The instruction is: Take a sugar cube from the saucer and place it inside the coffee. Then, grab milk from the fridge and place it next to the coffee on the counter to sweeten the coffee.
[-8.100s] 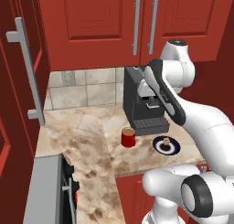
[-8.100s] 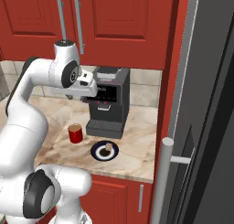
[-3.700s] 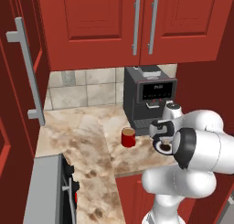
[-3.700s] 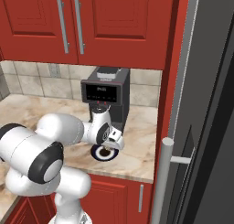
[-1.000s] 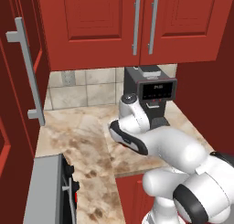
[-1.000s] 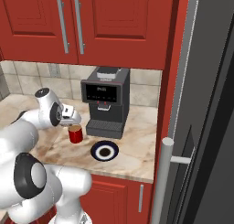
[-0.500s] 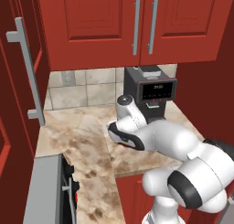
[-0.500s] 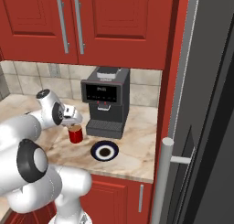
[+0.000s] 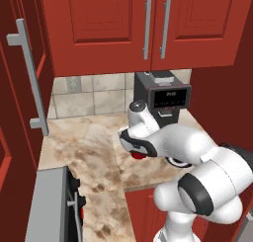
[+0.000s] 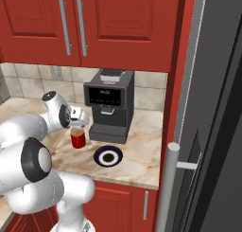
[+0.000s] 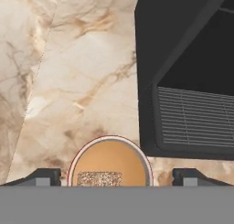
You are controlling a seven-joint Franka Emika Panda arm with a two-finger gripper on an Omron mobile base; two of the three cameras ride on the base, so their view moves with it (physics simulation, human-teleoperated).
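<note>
Jaws wide, poised above coffee (image 11: 109, 161) at lower centre of hand view; sugar cube (image 11: 100, 178) floating inside. Risk: low withdrawal clipping rim, tipping cup onto bench (image 11: 68, 72).

Coffee (image 10: 79, 139) on counter (image 10: 142, 131), saucer (image 10: 108, 156) right of it, coffee machine (image 10: 110, 105) behind both

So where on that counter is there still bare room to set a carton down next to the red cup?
The counter lies bare to the left of the coffee, out toward the tiled wall. It is crowded on the other side: the saucer sits close by, the coffee machine stands right behind, and the gripper hangs just over the cup.
</note>
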